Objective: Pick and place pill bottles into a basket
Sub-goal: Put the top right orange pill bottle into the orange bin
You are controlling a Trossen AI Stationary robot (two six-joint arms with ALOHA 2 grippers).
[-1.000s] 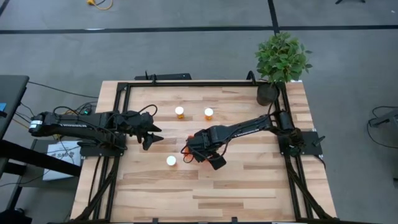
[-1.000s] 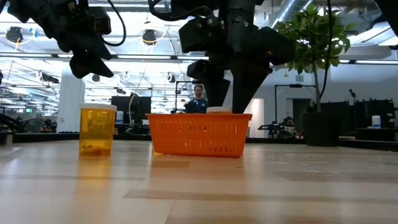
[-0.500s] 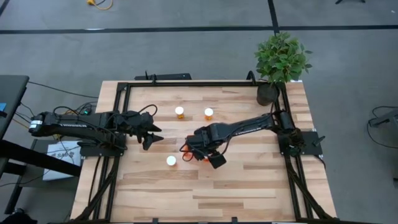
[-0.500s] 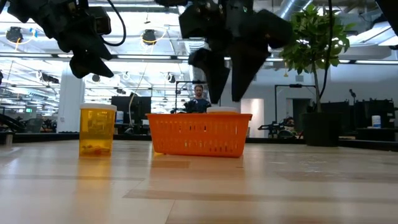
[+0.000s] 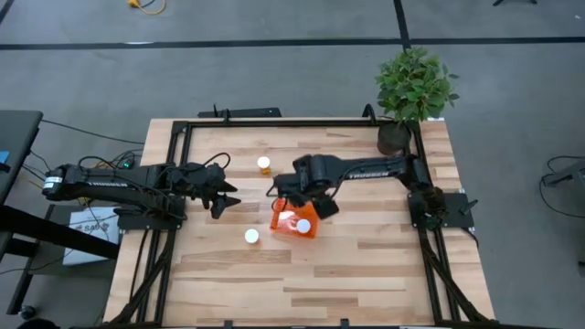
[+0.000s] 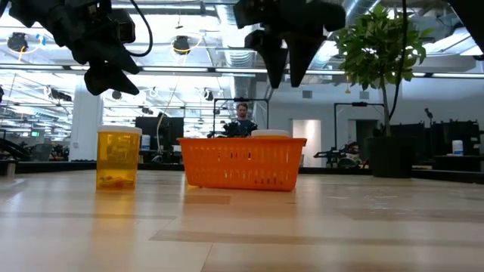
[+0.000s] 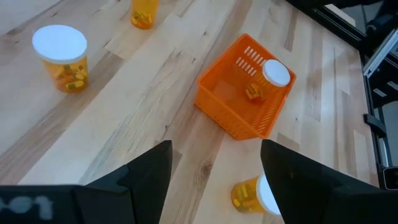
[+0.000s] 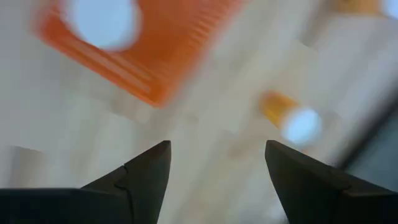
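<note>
Basket (image 5: 294, 219) sits mid-table; the high view shows one white-capped bottle (image 5: 303, 225) inside it, whose cap the low view shows just above the basket's wall. Three bottles stand outside, one (image 5: 251, 236) near the basket, two (image 5: 263, 164) farther back. Right gripper (image 5: 315, 203) hangs above the basket's far edge, fingers apart and empty. Left gripper (image 5: 226, 200) waits beside, likewise apart.

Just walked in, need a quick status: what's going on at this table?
The right arm is loading pill bottles into the orange basket. One bottle is in it. The right claw, open and empty, hangs above the table just behind the basket. The left claw waits, open. Bottles and stand on the table.
</note>
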